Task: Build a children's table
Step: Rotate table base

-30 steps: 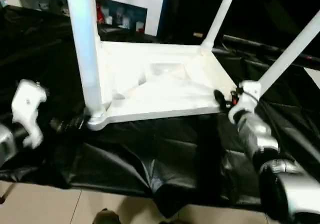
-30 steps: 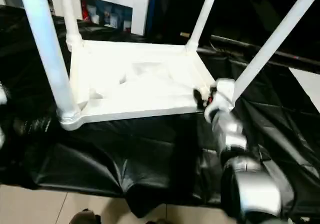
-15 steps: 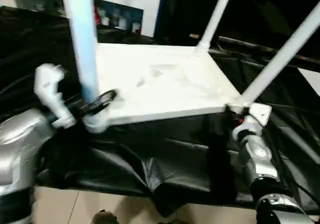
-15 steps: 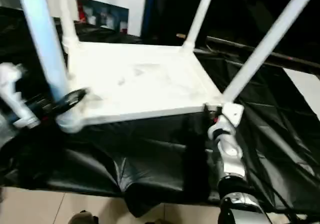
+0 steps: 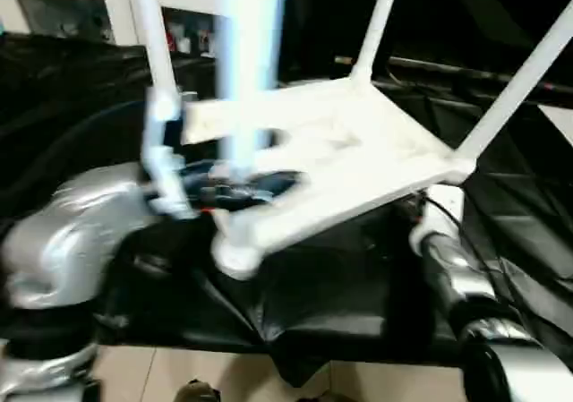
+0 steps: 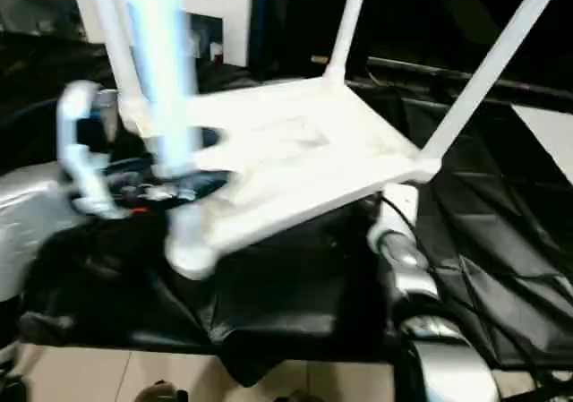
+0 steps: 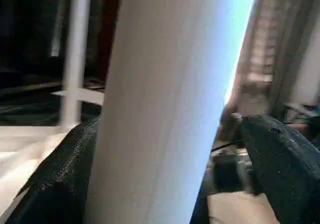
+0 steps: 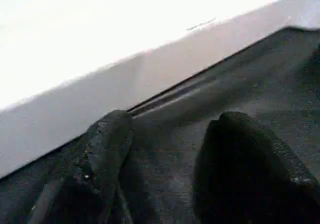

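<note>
Overhead, the upturned children's table (image 5: 340,165) tilts on the desk under a black sheet (image 5: 340,303), its 4 white legs cut off by the frame top. Behind stands a white shelf unit (image 5: 81,8) with small items too blurred to name. Left gripper (image 7: 165,149): jaws spread wide on both sides of the near leg (image 5: 249,71), one finger (image 7: 55,179) against it, the other apart. Right gripper (image 8: 165,149): jaws parted just below the tabletop edge (image 8: 125,79), pinching nothing; the head views show it at the table's right corner.
</note>
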Robot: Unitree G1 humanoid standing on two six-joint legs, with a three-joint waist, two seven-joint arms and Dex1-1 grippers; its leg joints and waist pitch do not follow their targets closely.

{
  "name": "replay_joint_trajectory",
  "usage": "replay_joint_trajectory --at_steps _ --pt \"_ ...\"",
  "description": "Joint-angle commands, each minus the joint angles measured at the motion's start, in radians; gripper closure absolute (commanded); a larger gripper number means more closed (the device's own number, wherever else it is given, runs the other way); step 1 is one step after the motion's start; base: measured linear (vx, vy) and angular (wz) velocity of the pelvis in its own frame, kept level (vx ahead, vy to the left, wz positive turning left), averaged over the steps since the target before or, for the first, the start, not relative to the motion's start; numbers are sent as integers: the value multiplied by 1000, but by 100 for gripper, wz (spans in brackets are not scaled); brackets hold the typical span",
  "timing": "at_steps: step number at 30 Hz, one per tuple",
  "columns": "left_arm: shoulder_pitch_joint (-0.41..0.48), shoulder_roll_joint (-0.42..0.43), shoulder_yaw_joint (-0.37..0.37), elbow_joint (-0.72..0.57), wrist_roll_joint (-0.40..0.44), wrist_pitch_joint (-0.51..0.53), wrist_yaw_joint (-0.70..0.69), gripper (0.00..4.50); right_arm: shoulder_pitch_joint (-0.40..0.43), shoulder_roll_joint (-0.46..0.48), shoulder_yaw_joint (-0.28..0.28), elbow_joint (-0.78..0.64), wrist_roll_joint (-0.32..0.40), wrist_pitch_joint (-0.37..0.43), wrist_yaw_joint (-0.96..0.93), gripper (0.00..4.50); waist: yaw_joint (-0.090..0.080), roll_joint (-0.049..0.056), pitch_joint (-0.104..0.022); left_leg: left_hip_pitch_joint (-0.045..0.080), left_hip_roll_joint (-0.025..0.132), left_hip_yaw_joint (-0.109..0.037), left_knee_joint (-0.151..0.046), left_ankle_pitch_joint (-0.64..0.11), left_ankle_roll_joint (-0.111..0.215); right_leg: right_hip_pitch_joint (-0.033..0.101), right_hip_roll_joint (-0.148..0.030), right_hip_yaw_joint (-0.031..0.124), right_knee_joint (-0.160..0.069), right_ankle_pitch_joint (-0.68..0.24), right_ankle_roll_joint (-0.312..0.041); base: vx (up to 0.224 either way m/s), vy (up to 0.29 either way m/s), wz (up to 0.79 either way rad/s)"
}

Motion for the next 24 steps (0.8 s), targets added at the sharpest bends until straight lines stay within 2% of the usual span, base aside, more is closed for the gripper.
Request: replay_joint_trajectory --at_steps 1,4,9,13,14,17,18,19,23,24 --pt "-43 -38 -60 -21 -53 29 -18 4 -43 38 22 18 -1 9 58 130 0 25 -67 8 28 -20 -71 -247 -64 50 -75 55 -82 -207 -149 0 0 0" --pt "-58 -63 -88 -21 -57 39 -19 4 -64 55 45 25 -17 12 88 130 -13 24 -68 3 29 -22 -71 -237 -57 53 -76 54 -82 -201 -152 0 0 0" --pt "-92 -121 -147 2 -52 32 -3 4 -98 81 136 37 -95 4 164 130 -30 25 -68 -3 29 -20 -66 -208 -39 56 -77 55 -82 -187 -162 0 0 0" --pt "-109 -152 -167 17 -41 25 14 4 -109 86 151 39 -110 -1 198 130 -30 25 -68 0 31 -19 -64 -201 -34 55 -76 55 -82 -178 -169 0 0 0" --pt "-125 -181 -179 33 -30 16 30 4 -117 87 167 44 -126 -9 232 130 -31 20 -69 2 33 -17 -65 -199 -29 54 -73 55 -82 -161 -176 0 0 0" --pt "-131 -191 -184 39 -26 12 34 4 -118 87 175 45 -135 -12 247 130 -28 24 -68 2 33 -17 -64 -188 -21 55 -75 56 -79 -132 -188 0 0 0" --pt "-150 -216 -201 65 -5 -16 53 4 -123 94 206 38 -151 -14 292 130 -28 23 -69 2 34 -17 -64 -186 -17 56 -75 56 -79 -122 -191 0 0 0" --pt "-150 -216 -201 65 -5 -16 53 4 -123 94 206 38 -151 -14 292 130 -27 24 -69 4 33 -16 -64 -185 -15 55 -74 56 -79 -120 -192 0 0 0" --pt "-169 -233 -208 102 29 -39 77 4 -131 102 208 38 -153 -10 296 130 -25 24 -67 5 35 -18 -65 -201 -18 55 -77 57 -82 -155 -186 0 0 0" --pt "-179 -236 -213 126 61 -60 96 4 -135 103 206 41 -155 -11 285 130 -25 25 -66 4 35 -19 -66 -202 -20 56 -78 56 -81 -161 -185 0 0 0"
